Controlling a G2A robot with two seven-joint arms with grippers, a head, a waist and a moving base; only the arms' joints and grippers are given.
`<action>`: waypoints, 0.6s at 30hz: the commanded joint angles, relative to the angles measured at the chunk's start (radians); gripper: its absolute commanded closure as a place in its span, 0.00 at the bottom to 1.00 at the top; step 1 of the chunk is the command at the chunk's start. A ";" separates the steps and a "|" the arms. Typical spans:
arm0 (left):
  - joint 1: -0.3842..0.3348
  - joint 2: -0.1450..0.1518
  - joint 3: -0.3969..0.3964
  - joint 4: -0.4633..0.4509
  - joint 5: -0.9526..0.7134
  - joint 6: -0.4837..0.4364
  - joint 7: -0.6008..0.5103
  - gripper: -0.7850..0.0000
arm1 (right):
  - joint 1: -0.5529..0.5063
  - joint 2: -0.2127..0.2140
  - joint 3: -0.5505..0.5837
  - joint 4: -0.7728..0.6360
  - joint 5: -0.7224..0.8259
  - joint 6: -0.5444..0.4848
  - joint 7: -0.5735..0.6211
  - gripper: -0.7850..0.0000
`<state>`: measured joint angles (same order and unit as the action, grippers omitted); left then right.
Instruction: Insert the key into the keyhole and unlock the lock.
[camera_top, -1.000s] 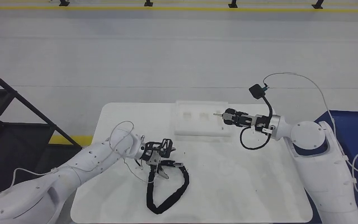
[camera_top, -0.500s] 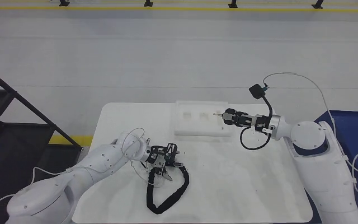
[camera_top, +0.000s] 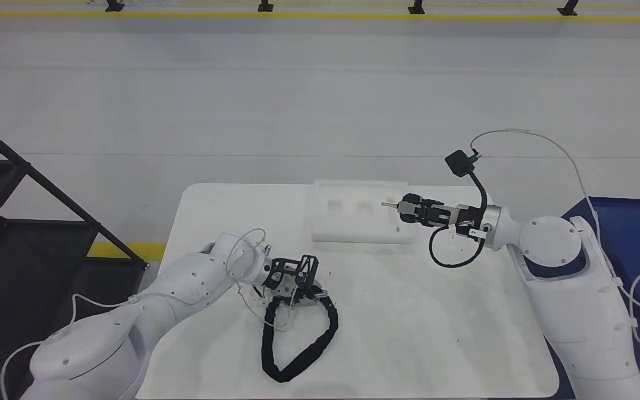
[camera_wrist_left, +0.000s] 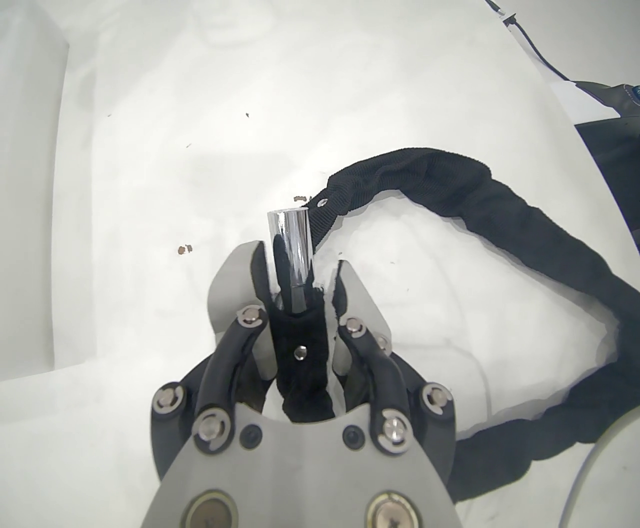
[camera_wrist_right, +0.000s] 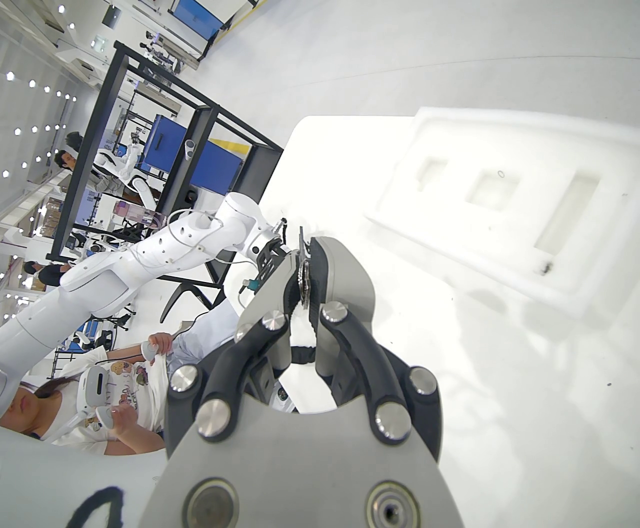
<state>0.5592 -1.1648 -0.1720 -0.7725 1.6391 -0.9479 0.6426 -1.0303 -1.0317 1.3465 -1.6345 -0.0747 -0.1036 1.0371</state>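
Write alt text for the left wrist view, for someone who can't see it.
The left gripper sits around one end of the black fabric-sleeved chain lock, whose chrome pin sticks out past it. The rest of the lock curves in a loop across the white table.
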 joint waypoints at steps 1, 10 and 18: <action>-0.002 -0.005 -0.004 0.006 0.002 0.003 0.004 1.00 | 0.000 0.000 0.000 0.000 0.000 0.000 0.000 1.00; -0.022 0.001 -0.051 -0.006 -0.026 -0.016 0.051 1.00 | 0.000 0.000 0.000 0.000 0.000 0.000 0.000 1.00; -0.027 0.044 -0.128 -0.076 -0.115 -0.064 0.100 1.00 | 0.000 0.000 0.000 0.000 0.000 0.000 0.000 1.00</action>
<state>0.5320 -1.1286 -0.2903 -0.8334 1.5353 -1.0133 0.7328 -1.0303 -1.0317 1.3465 -1.6345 -0.0747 -0.1036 1.0371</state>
